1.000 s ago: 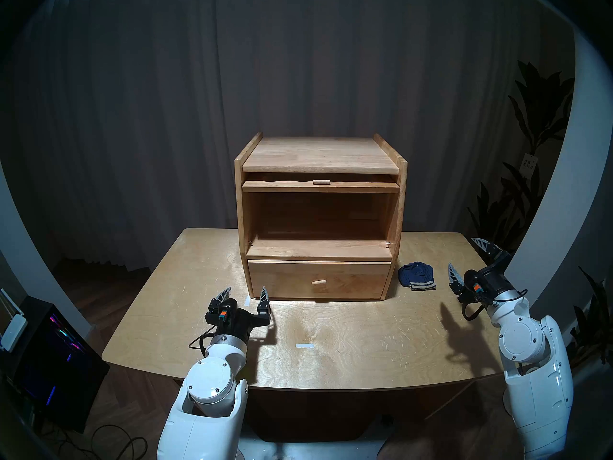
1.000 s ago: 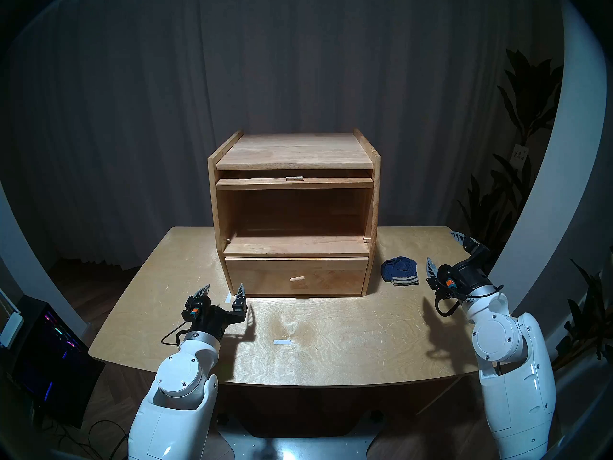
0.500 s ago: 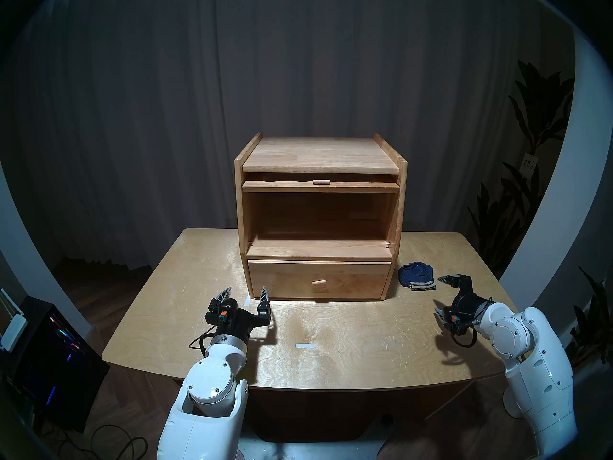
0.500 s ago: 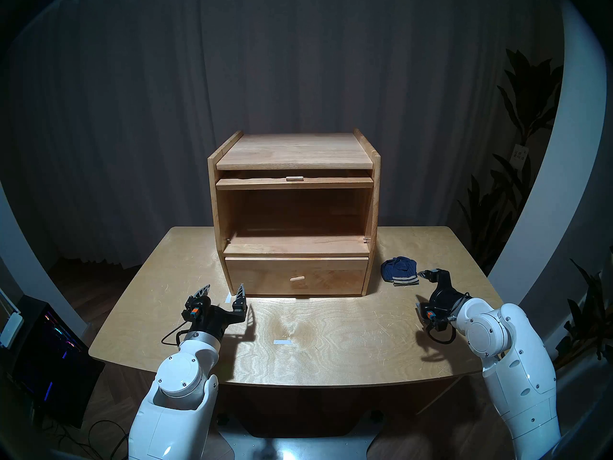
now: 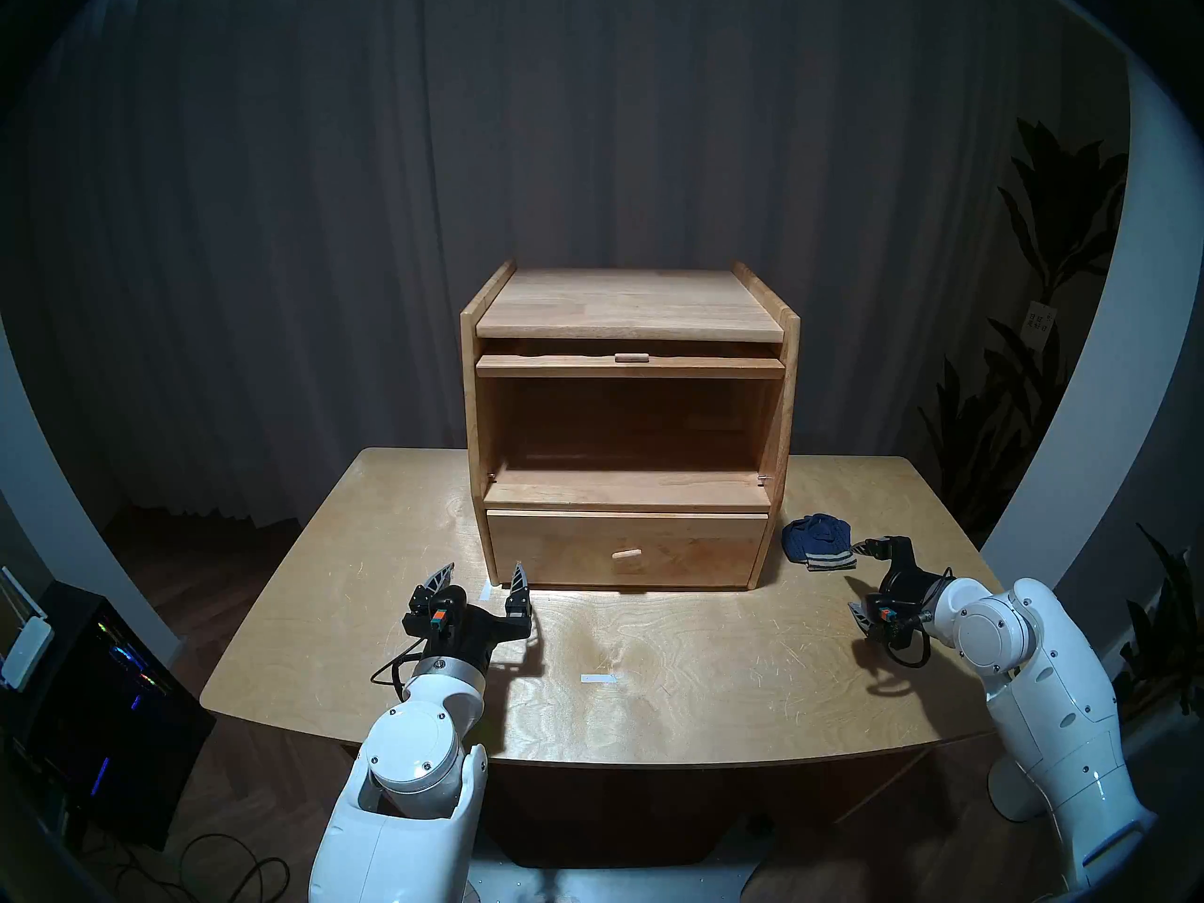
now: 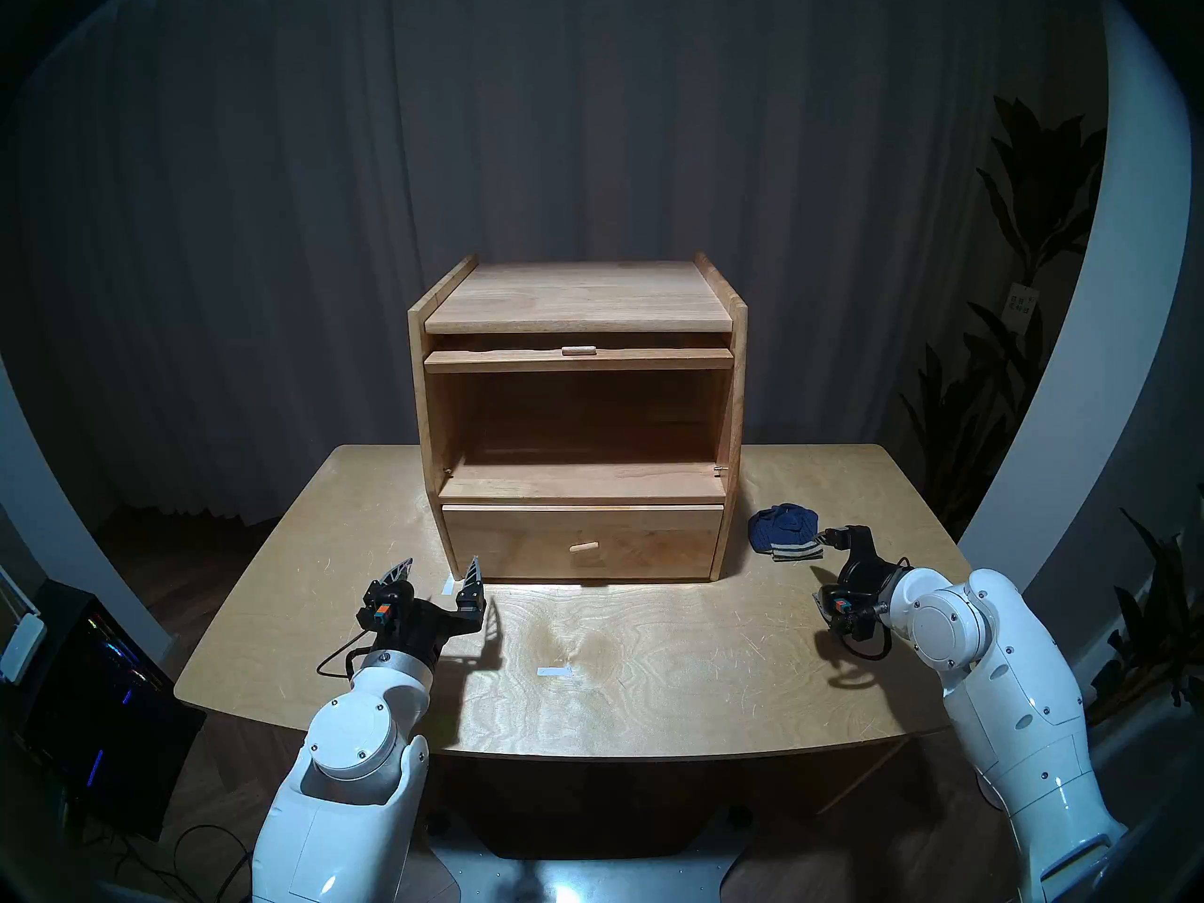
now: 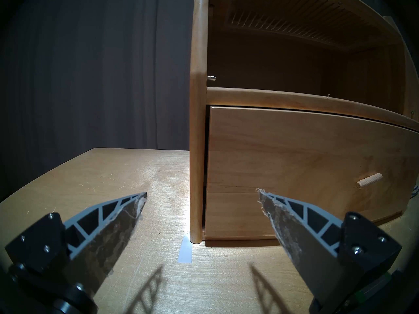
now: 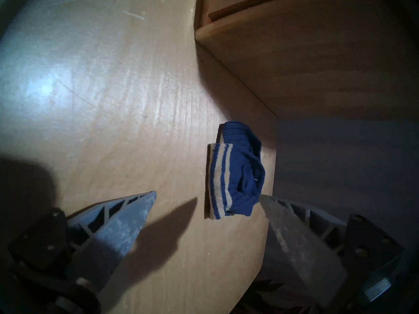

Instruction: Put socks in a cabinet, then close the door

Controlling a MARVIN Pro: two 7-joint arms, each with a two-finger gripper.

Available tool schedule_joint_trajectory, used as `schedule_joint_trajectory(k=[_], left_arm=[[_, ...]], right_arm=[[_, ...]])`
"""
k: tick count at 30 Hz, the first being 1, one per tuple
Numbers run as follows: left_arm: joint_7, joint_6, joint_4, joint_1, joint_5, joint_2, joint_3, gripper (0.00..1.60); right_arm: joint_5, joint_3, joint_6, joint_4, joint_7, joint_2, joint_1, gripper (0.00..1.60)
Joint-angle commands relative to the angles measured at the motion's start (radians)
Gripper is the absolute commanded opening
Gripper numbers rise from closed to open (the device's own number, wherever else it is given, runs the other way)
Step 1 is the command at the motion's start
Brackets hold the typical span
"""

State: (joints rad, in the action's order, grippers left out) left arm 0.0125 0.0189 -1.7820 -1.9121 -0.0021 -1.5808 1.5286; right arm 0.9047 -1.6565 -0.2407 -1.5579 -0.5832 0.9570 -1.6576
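The navy socks point(image 5: 819, 546) with striped cuffs lie on the table just right of the light-wood cabinet point(image 5: 629, 309); they also show in the other head view point(image 6: 785, 538) and the right wrist view point(image 8: 235, 173). The upper compartment stands open. The door point(image 5: 629, 366) is lifted flat under the top, its tab handle facing front; its ribbed window point(image 7: 294, 19) shows from below. My right gripper point(image 5: 855, 579) is open, turned on its side, just right of the socks, one fingertip close to the cuffs. My left gripper point(image 5: 484, 572) is open and empty at the cabinet's front left corner.
A closed drawer with a peg knob point(image 5: 627, 554) sits below the compartment. White tape marks point(image 5: 598, 678) lie on the wooden table point(image 5: 716, 706). Tall plants point(image 5: 1042, 230) stand at the right, a computer case point(image 5: 98, 686) on the floor at the left.
My right arm has dropped and rolled its gripper onto its side, then moved left toward the socks. The left arm, socks and door have not moved.
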Motion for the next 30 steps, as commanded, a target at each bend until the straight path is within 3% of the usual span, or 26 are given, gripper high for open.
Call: schedule_joint_trajectory(k=[1,20,21,22,23,24,25,28,30], left_arm=[[0.001,0.006,-0.023,0.008,-0.001,0.0,0.003,1.6],[0.0,0.006,-0.026,0.007,-0.001,0.0,0.003,1.6],[0.0,0.006,-0.027,0.006,-0.001,0.0,0.003,1.6],[0.0,0.006,-0.027,0.006,-0.001,0.0,0.003,1.6],[0.0,0.006,-0.028,0.006,-0.001,0.0,0.003,1.6],[0.0,0.006,-0.028,0.005,-0.001,0.0,0.003,1.6],[0.0,0.005,-0.029,0.005,-0.001,0.0,0.003,1.6],[0.0,0.005,-0.03,0.004,-0.001,0.0,0.003,1.6],[0.0,0.004,-0.03,0.004,-0.001,0.0,0.003,1.6]], right_arm=[[0.002,0.029,0.011,0.085,0.05,0.013,0.114,1.6],[0.075,0.156,-0.004,0.364,0.127,0.063,0.34,1.6],[0.079,0.165,-0.012,0.383,0.124,0.064,0.357,1.51],[0.082,0.168,-0.018,0.393,0.128,0.065,0.363,1.23],[0.084,0.177,-0.028,0.418,0.124,0.067,0.384,0.68],[0.075,0.176,-0.039,0.431,0.115,0.069,0.393,0.56],[0.073,0.186,-0.055,0.458,0.107,0.069,0.417,0.03],[0.04,0.182,-0.1,0.492,0.098,0.068,0.442,0.0],[0.01,0.154,-0.108,0.462,0.101,0.071,0.424,0.0]])
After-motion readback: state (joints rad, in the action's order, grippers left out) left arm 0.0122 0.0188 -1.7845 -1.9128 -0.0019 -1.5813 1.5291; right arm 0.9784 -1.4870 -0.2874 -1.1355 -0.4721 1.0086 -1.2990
